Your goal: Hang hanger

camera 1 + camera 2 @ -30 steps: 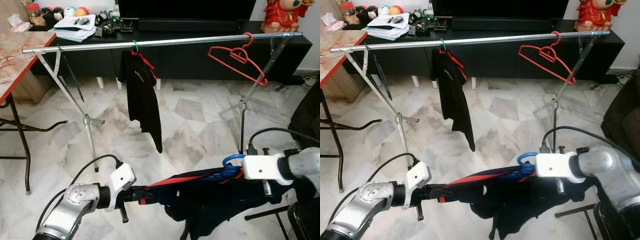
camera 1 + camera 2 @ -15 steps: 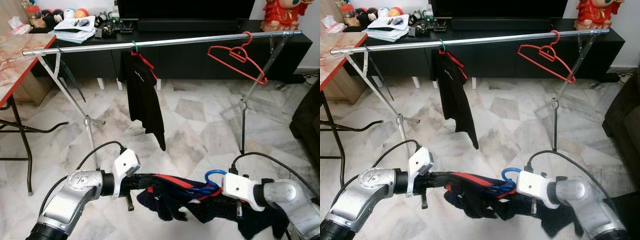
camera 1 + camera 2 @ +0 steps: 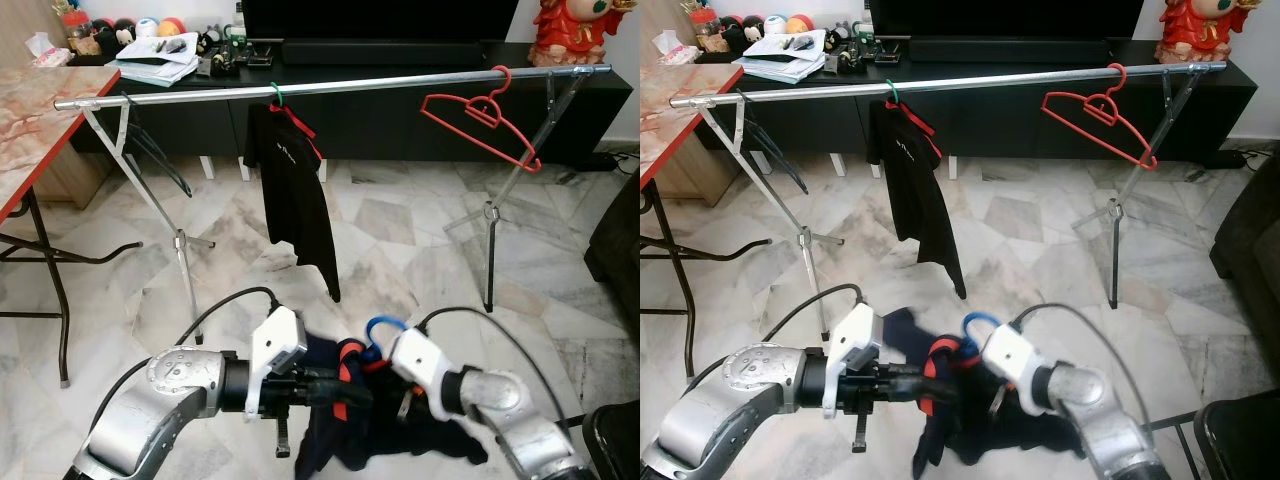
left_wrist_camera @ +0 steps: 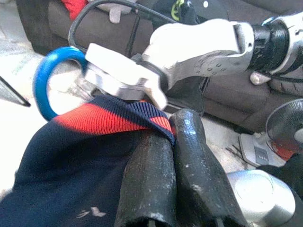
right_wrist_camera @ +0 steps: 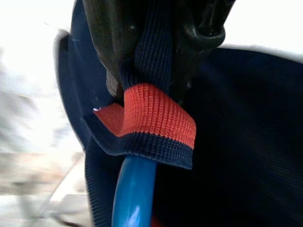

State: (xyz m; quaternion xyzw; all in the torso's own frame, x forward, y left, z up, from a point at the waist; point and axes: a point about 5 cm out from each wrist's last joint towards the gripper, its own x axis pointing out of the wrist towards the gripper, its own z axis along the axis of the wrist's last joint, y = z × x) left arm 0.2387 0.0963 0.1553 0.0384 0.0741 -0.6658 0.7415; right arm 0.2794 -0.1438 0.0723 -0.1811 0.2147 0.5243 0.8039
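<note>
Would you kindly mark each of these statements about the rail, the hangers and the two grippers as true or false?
1. An empty red hanger hangs near the right end of the metal rail. True.
2. The black shirt on the rail hangs from a blue hook. False: its hook is green.
3. The left gripper is shut on the navy garment. True.
4. The blue hanger hook is already over the rail. False: it sits low, between the two grippers.
5. The right gripper is open. False: it pinches the garment's ribbed collar.
</note>
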